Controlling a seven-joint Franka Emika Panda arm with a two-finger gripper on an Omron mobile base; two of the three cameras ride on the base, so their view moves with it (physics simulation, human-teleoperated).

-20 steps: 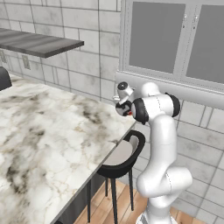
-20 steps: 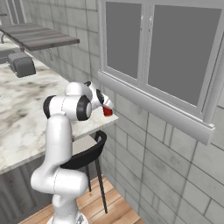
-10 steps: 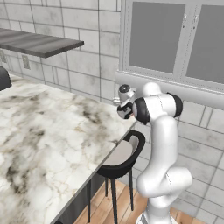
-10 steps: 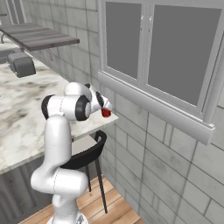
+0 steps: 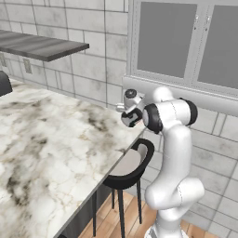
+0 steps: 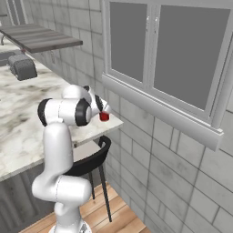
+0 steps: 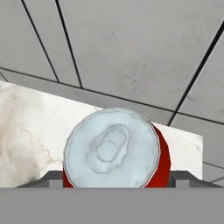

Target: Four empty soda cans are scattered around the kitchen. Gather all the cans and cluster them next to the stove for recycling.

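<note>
A red soda can [image 7: 113,148] with a silver top sits between my fingers [image 7: 49,178]; my gripper [image 7: 112,180] is shut on it. In the right base view the can [image 6: 104,116] hangs at the gripper [image 6: 103,113] over the far corner of the marble counter [image 6: 27,104], close to the tiled wall under the window. From the left base camera the gripper [image 5: 131,115] and the arm's dark wrist [image 5: 130,119] show at the counter's [image 5: 51,148] right edge. Whether the can touches the marble I cannot tell. The stove and the other cans are out of view.
A black stool [image 5: 131,163] stands under the counter edge beside my arm. A grey toaster [image 6: 22,68] rests far back on the counter, below a wall shelf [image 6: 42,38]. The window sill [image 6: 164,111] juts out from the tiled wall nearby.
The room has not shifted in the picture, so the base has not moved. The hand has drifted a touch with the can still held in it.
</note>
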